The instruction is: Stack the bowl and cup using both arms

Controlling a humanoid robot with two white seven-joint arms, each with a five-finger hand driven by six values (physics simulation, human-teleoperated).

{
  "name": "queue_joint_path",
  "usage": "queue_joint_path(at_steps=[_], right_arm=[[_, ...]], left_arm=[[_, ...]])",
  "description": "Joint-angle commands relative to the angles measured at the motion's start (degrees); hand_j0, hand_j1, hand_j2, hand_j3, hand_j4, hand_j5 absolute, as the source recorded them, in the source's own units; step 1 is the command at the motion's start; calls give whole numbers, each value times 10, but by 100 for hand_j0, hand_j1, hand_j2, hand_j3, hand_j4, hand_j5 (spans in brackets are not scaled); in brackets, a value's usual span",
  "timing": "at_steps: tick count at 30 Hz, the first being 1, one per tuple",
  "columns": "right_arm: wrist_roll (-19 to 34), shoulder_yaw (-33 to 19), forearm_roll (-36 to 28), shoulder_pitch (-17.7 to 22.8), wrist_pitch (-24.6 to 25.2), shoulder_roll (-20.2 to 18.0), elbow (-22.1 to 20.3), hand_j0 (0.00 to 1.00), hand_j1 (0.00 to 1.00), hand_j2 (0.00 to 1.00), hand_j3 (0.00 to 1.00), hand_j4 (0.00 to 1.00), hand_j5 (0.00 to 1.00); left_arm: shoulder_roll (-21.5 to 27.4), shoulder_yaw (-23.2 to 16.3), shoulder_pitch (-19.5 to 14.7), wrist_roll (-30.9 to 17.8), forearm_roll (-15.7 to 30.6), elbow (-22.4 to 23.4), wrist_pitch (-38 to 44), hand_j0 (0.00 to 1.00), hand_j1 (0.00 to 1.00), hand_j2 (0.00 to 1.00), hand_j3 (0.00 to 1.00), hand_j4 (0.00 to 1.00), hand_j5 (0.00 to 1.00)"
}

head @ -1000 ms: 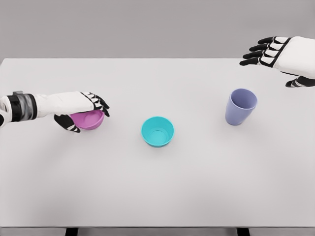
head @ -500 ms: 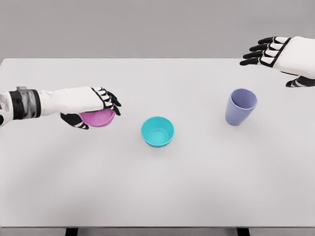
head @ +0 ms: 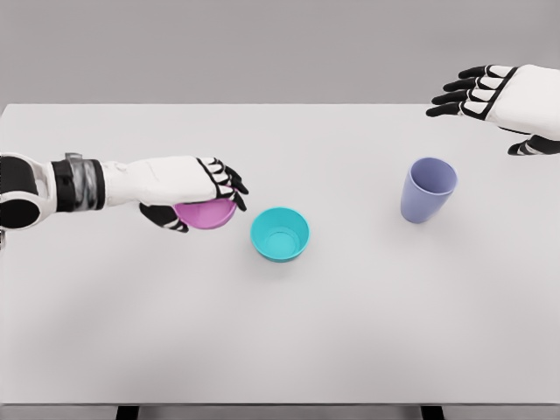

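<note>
My left hand [head: 206,198] grips a pink bowl [head: 207,214] from above and holds it just left of a teal bowl [head: 280,234], which stands upright near the table's middle. A lavender cup [head: 428,189] stands upright to the right. My right hand [head: 477,92] hovers open over the table's far right corner, well above and behind the cup, holding nothing.
The white table [head: 280,332] spans the whole view, with its front edge near the bottom. Two dark table legs [head: 128,412] show under that edge. A grey wall lies behind the table.
My left hand has carried the pink bowl rightward, from the table's left side to just beside the teal bowl. The right hand, teal bowl and cup have stayed put.
</note>
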Motion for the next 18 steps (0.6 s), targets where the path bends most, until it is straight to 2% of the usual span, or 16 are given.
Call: queue_joint_path(at_steps=[1,8,18], right_arm=[[0,0,-2,0,2,-1,0,100,100,100,100,100,100],[0,0,-2,0,2,-1,0,100,100,100,100,100,100],[0,0,-2,0,2,-1,0,100,100,100,100,100,100]], left_arm=[[-12,-13,-2,-1,3,0,2,74,74,74,74,74,74],[-42,-38,-21,-1,-2,1,3,74,74,74,74,74,74],[-100,-52,-25,-1,-40,8,9,74,74,74,74,74,74]])
